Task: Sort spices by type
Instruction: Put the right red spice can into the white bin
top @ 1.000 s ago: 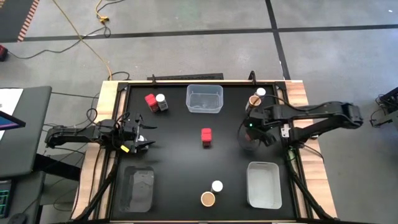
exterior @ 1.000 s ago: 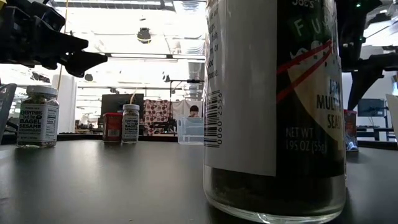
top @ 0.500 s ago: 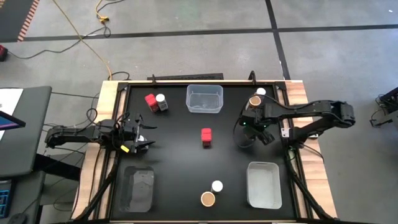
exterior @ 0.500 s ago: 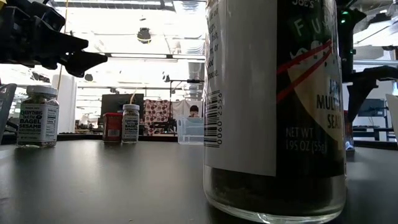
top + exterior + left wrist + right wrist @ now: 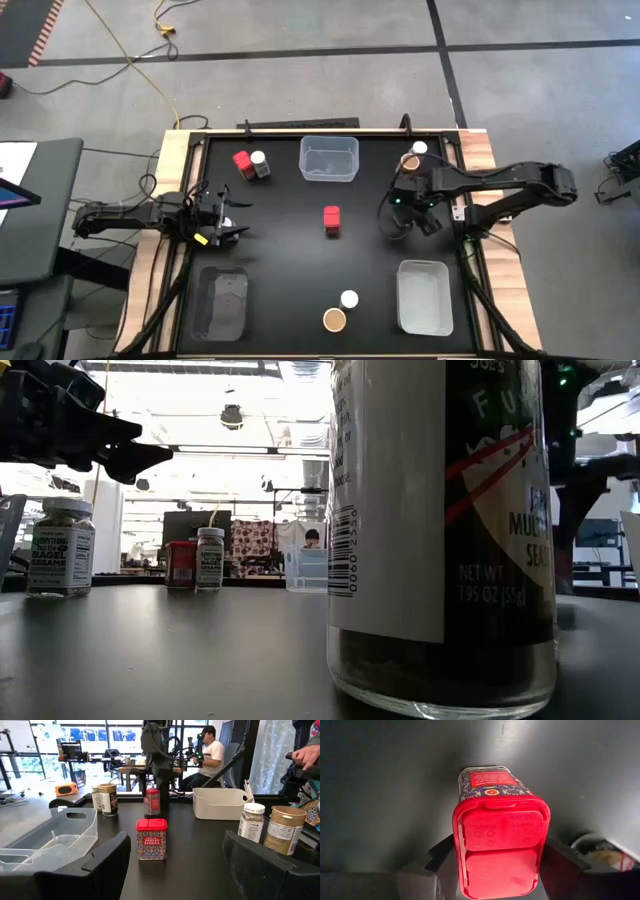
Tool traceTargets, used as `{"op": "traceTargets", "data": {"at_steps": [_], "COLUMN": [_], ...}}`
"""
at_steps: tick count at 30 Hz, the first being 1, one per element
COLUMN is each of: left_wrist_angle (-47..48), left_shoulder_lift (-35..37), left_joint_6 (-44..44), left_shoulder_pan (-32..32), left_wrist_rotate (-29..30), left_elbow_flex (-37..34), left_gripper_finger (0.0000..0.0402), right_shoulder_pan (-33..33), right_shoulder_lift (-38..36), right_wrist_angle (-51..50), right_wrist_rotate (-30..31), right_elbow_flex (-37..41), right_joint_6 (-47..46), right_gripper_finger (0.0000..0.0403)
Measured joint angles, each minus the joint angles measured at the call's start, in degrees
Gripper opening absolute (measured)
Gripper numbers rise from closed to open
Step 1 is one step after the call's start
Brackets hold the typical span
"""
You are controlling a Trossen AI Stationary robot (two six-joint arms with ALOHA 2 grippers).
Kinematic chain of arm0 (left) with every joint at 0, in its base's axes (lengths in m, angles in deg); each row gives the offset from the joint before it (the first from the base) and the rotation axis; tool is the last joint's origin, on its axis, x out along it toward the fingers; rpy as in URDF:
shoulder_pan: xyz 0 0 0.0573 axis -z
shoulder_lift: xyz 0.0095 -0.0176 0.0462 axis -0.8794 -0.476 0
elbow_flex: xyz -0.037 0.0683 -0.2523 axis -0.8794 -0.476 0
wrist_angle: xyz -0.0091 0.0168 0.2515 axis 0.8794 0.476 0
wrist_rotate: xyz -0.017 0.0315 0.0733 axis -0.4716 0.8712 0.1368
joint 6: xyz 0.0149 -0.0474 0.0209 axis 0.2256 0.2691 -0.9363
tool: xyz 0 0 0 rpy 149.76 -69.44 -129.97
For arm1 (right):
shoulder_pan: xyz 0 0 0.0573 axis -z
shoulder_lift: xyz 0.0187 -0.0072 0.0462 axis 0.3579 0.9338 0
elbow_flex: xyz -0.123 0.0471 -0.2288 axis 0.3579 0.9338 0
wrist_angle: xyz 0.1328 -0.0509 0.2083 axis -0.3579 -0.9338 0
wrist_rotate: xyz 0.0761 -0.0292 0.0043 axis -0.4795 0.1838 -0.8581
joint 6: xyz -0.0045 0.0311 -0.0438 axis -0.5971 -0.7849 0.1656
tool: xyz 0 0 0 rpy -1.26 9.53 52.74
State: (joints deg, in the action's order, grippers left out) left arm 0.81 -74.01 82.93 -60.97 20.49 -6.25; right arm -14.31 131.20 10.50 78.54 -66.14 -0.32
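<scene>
My right gripper points down at the table's right, closed around a red spice box that stands on the table. My left gripper hangs level and open at the left edge, touching nothing. A second red box stands at the centre. A third red box and a white-lidded jar stand at the far left. A tan-lidded jar and a white-lidded one stand at the far right. Another such pair stands near the front edge. My right gripper has the red box between its two fingers, which lie against two opposite sides just below the lid's edge. The fingers come from above, pointing down. The box is upright with its bottom on the table; the lid hides the exact contact.
A clear bin sits at the far middle, another at the near left, and a whitish one at the near right. A jar stands right before the low camera. People sit in the room beyond the table.
In the low view, my right gripper's dark fingers have come down in front of the red box at the right, which showed a second ago. The box has stayed in its place.
</scene>
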Motion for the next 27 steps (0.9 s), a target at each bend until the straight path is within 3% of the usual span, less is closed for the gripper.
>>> {"op": "traceTargets", "data": {"at_steps": [5,13,21,27], "left_wrist_angle": [0.0,0.0,0.0,0.0], "left_shoulder_lift": [0.01,0.01,0.0,0.0], "left_joint_6": [0.01,0.0,0.0,0.0], "left_shoulder_pan": [0.02,0.01,0.01,0.01], "left_wrist_rotate": [0.0,0.0,0.0,0.0], "left_elbow_flex": [0.0,0.0,0.0,0.0], "left_gripper_finger": [0.0303,0.0303,0.0303,0.0303], "right_shoulder_pan": [-1.27,-7.11,-23.31,-37.57], "right_shoulder_lift": [-4.93,-8.35,-2.47,4.22], "right_wrist_angle": [-5.22,-16.95,-24.29,-27.23], "right_wrist_rotate": [0.03,0.1,0.16,-0.01], "right_elbow_flex": [-5.15,-19.08,-30.19,-33.8], "right_joint_6": [-9.64,-34.68,-53.4,-67.67], "right_gripper_finger": [0.024,0.024,0.024,0.024]}}
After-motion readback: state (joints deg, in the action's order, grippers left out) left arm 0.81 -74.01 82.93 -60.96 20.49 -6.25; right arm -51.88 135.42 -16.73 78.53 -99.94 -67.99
